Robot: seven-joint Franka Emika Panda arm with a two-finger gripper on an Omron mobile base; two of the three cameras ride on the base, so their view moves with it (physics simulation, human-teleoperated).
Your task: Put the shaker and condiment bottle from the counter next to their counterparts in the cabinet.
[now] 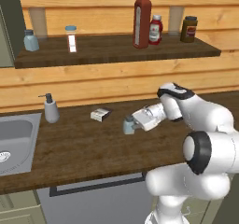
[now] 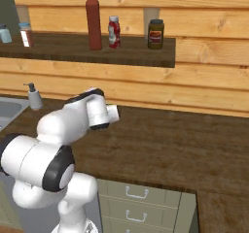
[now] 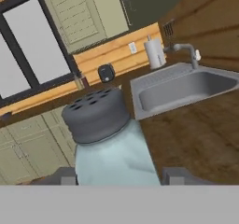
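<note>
The shaker (image 1: 128,125) stands upright on the wooden counter, pale blue-grey with a dark grey cap. My gripper (image 1: 132,123) reaches it from the right, level with the counter. In the hand view the shaker (image 3: 112,143) sits between my fingertips (image 3: 179,175), which stand close to its sides with a thin gap on the right; the gripper (image 3: 121,176) is open. The condiment bottle (image 1: 142,20) (image 2: 93,21) stands on the cabinet (image 1: 112,54) (image 2: 97,52) shelf beside a short red bottle (image 1: 156,30) (image 2: 114,32). A twin shaker (image 1: 31,40) (image 2: 4,34) stands at the shelf's far left.
A small box (image 1: 101,114) lies on the counter just left of the shaker. A pump dispenser (image 1: 50,108) (image 2: 34,97) stands beside the sink (image 1: 14,139). On the shelf are a clear labelled jar (image 1: 71,38) (image 2: 26,35) and a brown jar (image 1: 189,29) (image 2: 155,34).
</note>
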